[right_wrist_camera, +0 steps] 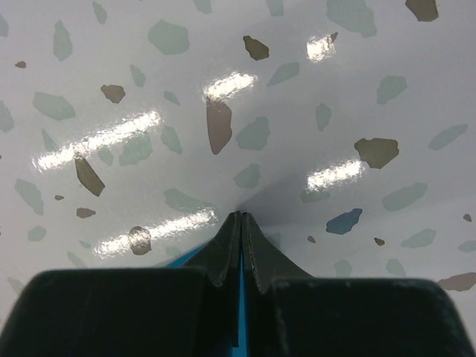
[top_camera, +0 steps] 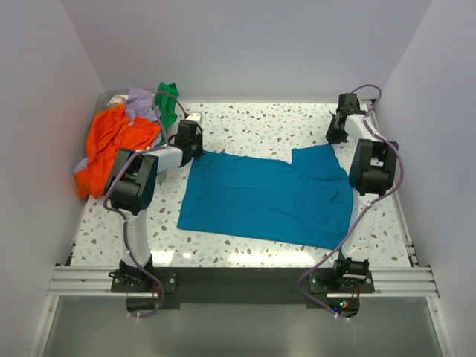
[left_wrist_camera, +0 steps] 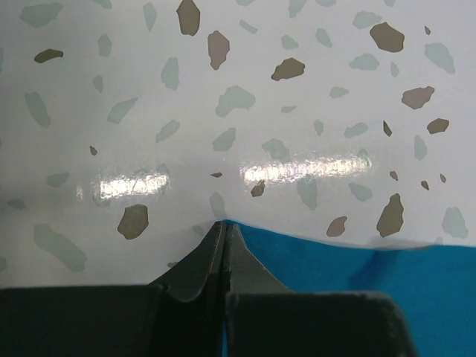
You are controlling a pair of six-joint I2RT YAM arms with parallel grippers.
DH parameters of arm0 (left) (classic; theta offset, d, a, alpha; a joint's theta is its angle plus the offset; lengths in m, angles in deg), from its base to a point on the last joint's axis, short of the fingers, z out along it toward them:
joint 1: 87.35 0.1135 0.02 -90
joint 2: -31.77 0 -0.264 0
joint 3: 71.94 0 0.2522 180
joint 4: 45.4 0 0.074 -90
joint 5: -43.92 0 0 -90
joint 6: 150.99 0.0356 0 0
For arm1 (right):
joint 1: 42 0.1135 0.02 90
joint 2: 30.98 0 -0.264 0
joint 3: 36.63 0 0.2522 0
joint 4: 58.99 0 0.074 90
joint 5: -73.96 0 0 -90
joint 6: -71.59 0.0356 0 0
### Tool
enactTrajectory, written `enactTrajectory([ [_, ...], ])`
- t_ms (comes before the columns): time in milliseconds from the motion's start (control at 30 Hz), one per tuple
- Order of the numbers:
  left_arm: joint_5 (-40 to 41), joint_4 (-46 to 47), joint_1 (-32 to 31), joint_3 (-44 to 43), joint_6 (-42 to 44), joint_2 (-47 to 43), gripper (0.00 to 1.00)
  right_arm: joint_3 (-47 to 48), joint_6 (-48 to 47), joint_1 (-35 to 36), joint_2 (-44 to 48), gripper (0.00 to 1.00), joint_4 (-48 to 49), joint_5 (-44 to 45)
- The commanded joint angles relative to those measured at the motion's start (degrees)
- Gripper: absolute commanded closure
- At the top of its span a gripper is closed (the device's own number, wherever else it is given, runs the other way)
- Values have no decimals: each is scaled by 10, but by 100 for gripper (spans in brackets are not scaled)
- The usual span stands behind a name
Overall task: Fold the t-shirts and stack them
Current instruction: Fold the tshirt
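Teal t-shirt (top_camera: 268,197): laid flat on the table (top_camera: 245,123), stretched from one pincer to the other. Its far edge is at the tips and the body is spread back toward the arm bases.

Handling: judged soft, light and limp. The cloth can be expected to sag and drag when lifted, not hold a shape, and a thin pinch may be slipped.

Hold points: the two far corners are judged best, so the wide shirt can be carried over evenly.

Left pincer (left_wrist_camera: 224,232): pressed together on the shirt's far-left corner. A sliver of teal is seen between the fingers, so the edge appears to be pinched.

Right pincer (right_wrist_camera: 239,219): pressed together, with teal seen between and under the fingers. The far-right corner by the sleeve appears pinched, though how much cloth is caught cannot be told.

Other t-shirts: orange t-shirt (top_camera: 111,145), lavender t-shirt (top_camera: 140,104) and green t-shirt (top_camera: 168,103) are heaped unfolded just left of the left pincer.

Edges: a white wall is close outside the right pincer. The heap crowds the left pincer's outer side.

Open room: bare speckled table lies beyond both tips and between them. A fold toward the bases is judged unobstructed.
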State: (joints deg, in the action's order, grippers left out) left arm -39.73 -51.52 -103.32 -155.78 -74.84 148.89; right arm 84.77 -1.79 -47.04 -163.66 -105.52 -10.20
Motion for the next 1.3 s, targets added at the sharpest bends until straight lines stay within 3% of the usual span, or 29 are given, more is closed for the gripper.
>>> enactTrajectory([
  [0,-13,-1,6,-20,9,-1,100,5,18,1,16,100,-28,-42],
  [433,-52,-10,21,-121,4,44,100,251,22,-3,-103,100,-113,-41],
  [733,-125,16,36,-161,2,65,100,281,35,-9,-77,100,-102,-58],
  [867,-139,57,40,-122,0,27,100,217,33,-9,7,100,-92,-58],
  [1067,-145,80,49,-60,-1,-21,100,22,34,-9,150,100,-41,-58],
  [1267,-148,102,52,-10,-5,-49,100,-114,34,-9,252,100,-5,-58],
])
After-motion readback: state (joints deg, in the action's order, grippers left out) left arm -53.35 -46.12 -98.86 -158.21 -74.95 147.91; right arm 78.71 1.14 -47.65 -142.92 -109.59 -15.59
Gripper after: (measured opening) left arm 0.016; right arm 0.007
